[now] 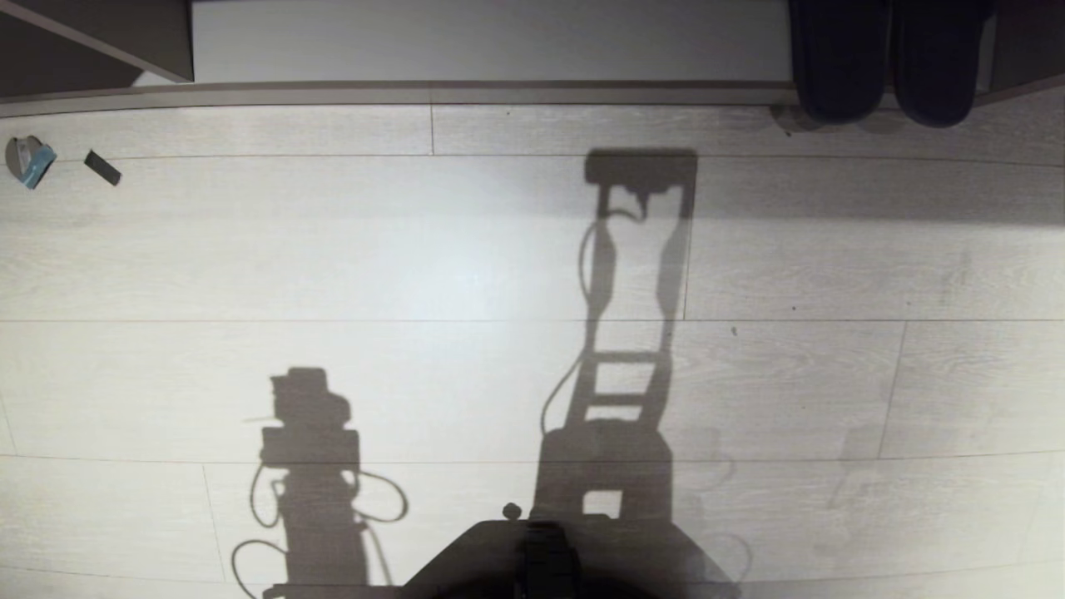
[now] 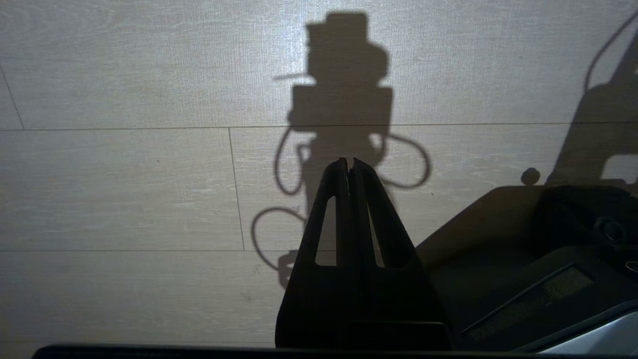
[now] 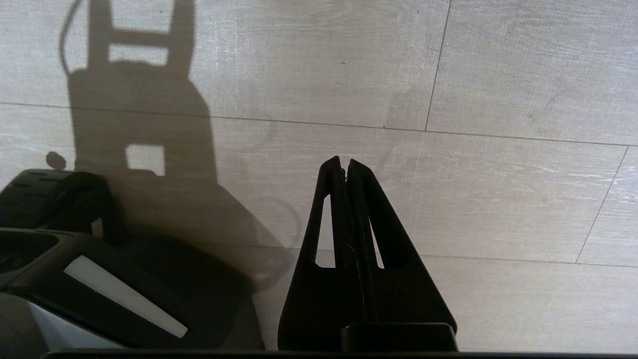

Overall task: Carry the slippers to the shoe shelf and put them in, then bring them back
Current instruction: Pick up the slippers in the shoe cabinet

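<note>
Head view: the pair of black open-toe slide slippers (image 1: 890, 58) is seen at the far right, heels over the pale base-board edge of the taupe shoe shelf (image 1: 499, 87). They are judged light and pliable, best pinched at the wide strap. The left gripper (image 2: 350, 162) and right gripper (image 3: 345, 162) are clenched empty above the pale plank floor (image 1: 466, 274).

Floor (image 1: 466, 266): open wood-look planks from the robot base (image 1: 541, 557) to the shelf's front edge. Obstacles: slippers (image 1: 882, 66) at far right, heels overhanging the shoe shelf (image 1: 499, 87); two small items (image 1: 29, 160) at far-left edge.
</note>
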Tool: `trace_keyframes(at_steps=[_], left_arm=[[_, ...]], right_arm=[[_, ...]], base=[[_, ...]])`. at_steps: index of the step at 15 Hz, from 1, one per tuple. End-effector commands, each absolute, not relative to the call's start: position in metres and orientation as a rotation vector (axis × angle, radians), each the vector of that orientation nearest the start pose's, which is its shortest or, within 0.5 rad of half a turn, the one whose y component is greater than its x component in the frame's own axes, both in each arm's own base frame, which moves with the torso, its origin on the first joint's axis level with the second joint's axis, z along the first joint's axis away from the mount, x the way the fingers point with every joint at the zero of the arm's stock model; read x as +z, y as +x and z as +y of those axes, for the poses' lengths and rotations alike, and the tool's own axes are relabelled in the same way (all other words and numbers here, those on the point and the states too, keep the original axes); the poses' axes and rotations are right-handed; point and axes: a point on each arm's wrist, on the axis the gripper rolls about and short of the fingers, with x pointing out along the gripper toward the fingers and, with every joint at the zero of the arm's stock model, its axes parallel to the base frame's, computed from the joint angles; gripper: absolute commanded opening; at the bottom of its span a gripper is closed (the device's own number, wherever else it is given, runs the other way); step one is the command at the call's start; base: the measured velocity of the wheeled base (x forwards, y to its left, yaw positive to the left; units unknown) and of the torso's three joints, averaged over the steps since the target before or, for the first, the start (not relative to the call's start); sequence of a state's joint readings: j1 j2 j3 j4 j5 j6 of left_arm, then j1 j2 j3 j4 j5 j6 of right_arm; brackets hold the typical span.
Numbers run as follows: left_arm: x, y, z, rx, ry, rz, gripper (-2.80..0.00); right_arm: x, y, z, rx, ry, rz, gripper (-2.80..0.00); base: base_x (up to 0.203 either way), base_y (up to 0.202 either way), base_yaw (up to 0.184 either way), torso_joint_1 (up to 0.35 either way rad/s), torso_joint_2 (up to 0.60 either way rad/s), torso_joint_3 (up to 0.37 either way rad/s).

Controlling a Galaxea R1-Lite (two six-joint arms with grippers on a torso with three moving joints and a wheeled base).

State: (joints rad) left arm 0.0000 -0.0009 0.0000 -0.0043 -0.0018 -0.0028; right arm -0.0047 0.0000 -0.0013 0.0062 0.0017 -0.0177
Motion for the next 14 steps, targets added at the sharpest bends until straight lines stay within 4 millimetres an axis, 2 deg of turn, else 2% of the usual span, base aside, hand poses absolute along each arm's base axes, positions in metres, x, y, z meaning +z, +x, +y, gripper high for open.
trace_keyframes(at_steps=[1, 3, 4, 6, 9, 11, 14], left_arm=[[0.076, -0.023, 0.000, -0.002, -0.003, -0.006, -2.80], [0.076, -0.023, 0.000, -0.003, -0.003, -0.006, -2.80], [0.076, -0.023, 0.000, -0.002, -0.003, -0.005, -2.80], [0.076, -0.023, 0.000, -0.002, -0.003, -0.005, -2.80], [0.076, -0.023, 0.000, -0.002, -0.003, -0.006, -2.80], [0.076, -0.023, 0.000, -0.002, -0.003, -0.005, -2.80], [0.076, -0.023, 0.000, -0.002, -0.003, -0.005, -2.80]], right_arm=[[0.075, -0.023, 0.000, -0.003, -0.016, 0.005, -2.80], [0.075, -0.023, 0.000, -0.002, -0.017, 0.003, -2.80], [0.082, -0.025, 0.000, 0.000, -0.017, -0.019, -2.80], [0.110, -0.028, 0.000, 0.005, -0.015, -0.061, -2.80], [0.155, -0.001, 0.000, 0.012, -0.020, -0.004, -2.80], [0.189, 0.042, 0.000, 0.015, -0.032, 0.030, -2.80], [0.237, 0.127, 0.002, 0.050, -0.061, -0.011, -2.80]], base=[[0.000, 0.000, 0.000, 0.000, 0.00, 0.000], [0.000, 0.000, 0.000, 0.000, 0.00, 0.000], [0.000, 0.000, 0.000, 0.000, 0.00, 0.000], [0.000, 0.000, 0.000, 0.000, 0.00, 0.000], [0.000, 0.000, 0.000, 0.000, 0.00, 0.000], [0.000, 0.000, 0.000, 0.000, 0.00, 0.000], [0.000, 0.000, 0.000, 0.000, 0.00, 0.000]])
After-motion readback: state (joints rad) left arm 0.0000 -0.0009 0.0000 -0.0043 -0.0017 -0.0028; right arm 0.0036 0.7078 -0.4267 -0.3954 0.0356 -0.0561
